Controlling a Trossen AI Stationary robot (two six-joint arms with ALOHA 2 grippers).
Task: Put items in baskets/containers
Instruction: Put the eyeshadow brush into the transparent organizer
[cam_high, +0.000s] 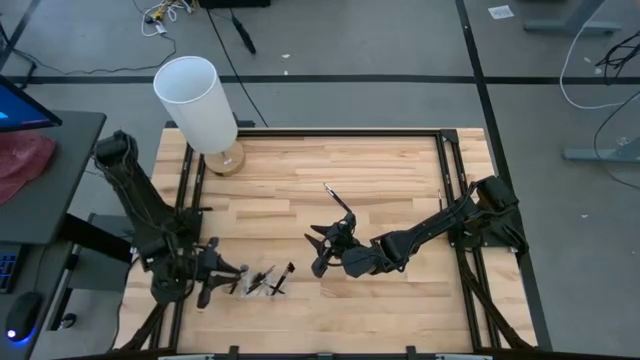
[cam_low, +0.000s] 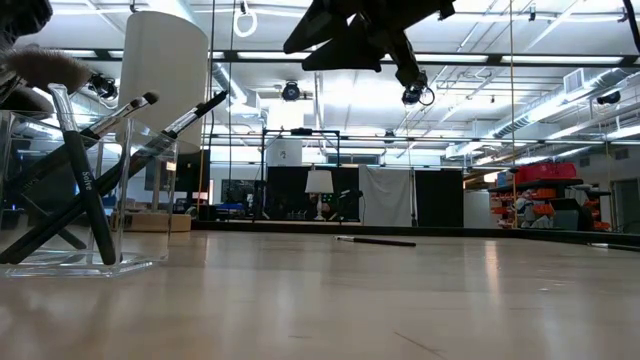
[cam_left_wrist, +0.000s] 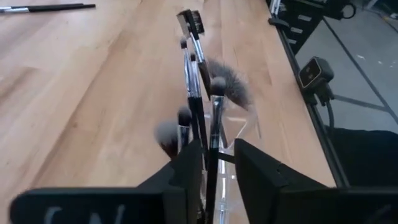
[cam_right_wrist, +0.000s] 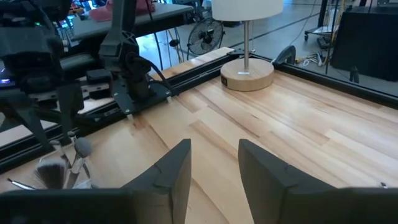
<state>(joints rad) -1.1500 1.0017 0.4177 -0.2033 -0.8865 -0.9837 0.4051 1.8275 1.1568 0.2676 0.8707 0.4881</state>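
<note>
Brushes (cam_left_wrist: 198, 93): most stand bundled and leaning in the clear container (cam_low: 120, 266), heads up, on the counter (cam_high: 380, 160). Left end effector (cam_left_wrist: 219, 152) sits right at the container's left side, part open, one thin handle standing in the gap between its fingers; it looks loose rather than pinched, can't tell if a finger touches it. Risk 1: if that arm pulls away sideways or tilted, a finger could drag the handle along and lever the brush out, or nudge the light container and slide or tip it, spilling the bundle. A straight back-out looks safest. Risk 2: the brushes lean at steep angles with tufts over the rim, so a bump could fan them out of the container. Right of the container, well clear of it, right end effector (cam_right_wrist: 214, 152) hangs above the counter, fingers apart, nothing between them. One loose brush (cam_low: 375, 240) lies flat on the counter beyond it, further right of the container and apart from everything. Risk 3: it's thin and flat on wood, so a grab could miss or roll it away. Risk 4: carrying it over to the container puts both arms in the same spot, so a clash is likely if the left one hasn't cleared.
</note>
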